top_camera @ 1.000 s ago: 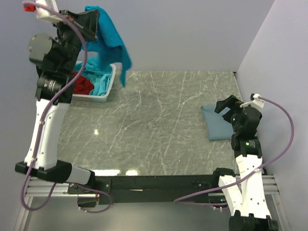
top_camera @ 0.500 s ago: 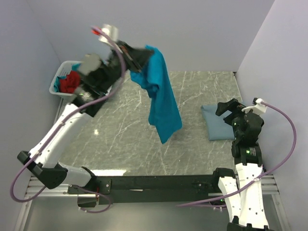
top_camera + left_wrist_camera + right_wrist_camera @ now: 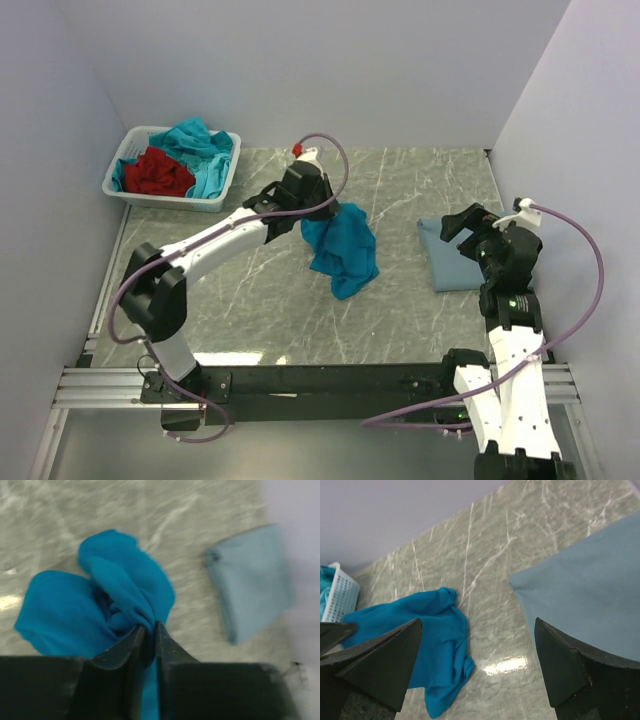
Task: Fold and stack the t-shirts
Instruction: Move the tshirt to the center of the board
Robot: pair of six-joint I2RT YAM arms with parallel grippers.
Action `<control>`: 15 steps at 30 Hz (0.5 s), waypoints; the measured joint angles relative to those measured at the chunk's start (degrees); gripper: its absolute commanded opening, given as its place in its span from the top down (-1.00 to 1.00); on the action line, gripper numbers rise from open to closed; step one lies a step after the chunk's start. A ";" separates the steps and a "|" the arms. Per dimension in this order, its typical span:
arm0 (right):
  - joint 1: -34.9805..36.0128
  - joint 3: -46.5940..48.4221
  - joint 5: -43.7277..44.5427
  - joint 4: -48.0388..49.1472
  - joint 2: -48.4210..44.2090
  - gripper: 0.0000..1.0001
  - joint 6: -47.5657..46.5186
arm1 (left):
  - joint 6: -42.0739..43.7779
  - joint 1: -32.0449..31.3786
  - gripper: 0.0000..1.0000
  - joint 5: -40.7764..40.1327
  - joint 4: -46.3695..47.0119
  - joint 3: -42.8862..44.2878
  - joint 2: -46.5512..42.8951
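Down at the near right, the right gripper point(image 3: 477, 625) is held wide open with nothing in it. It's parked over the edge of the slate-blue t-shirt point(image 3: 452, 265), which is already folded into a flat, tidy rectangle on the bench point(image 3: 250, 300). That's probably the base of the stack.

A bit further out, mid-bench, the bright teal-blue t-shirt point(image 3: 345, 250) is slumped in a soft, crumpled heap. A bunched fold of it is pinched between the almost-closed fingers of the left gripper point(image 3: 148, 630). It looks like it's being laid there so it can be spread out and folded.

The cloth is matte and floppy, while the bench is glossy grey stone-look with pale veins.

Way back in the far left corner, the white slatted basket point(image 3: 165, 200) is piled with a red shirt point(image 3: 158, 172) and a turquoise shirt point(image 3: 200, 140), waiting their turn.
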 measured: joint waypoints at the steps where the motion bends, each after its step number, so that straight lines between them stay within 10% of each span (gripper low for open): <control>1: 0.00 0.00 -0.70 -0.02 0.46 -0.98 -0.22 | -0.17 0.13 0.26 -0.85 -0.92 0.00 0.98; 5: 0.37 0.00 -3.37 -0.39 3.13 -0.98 -1.03 | 0.35 1.86 -0.99 -2.32 -3.39 0.11 4.46; 15: 13.70 -0.39 0.42 -2.78 10.54 -0.99 -2.49 | -2.08 10.67 -0.99 -4.17 -3.02 -13.64 -5.38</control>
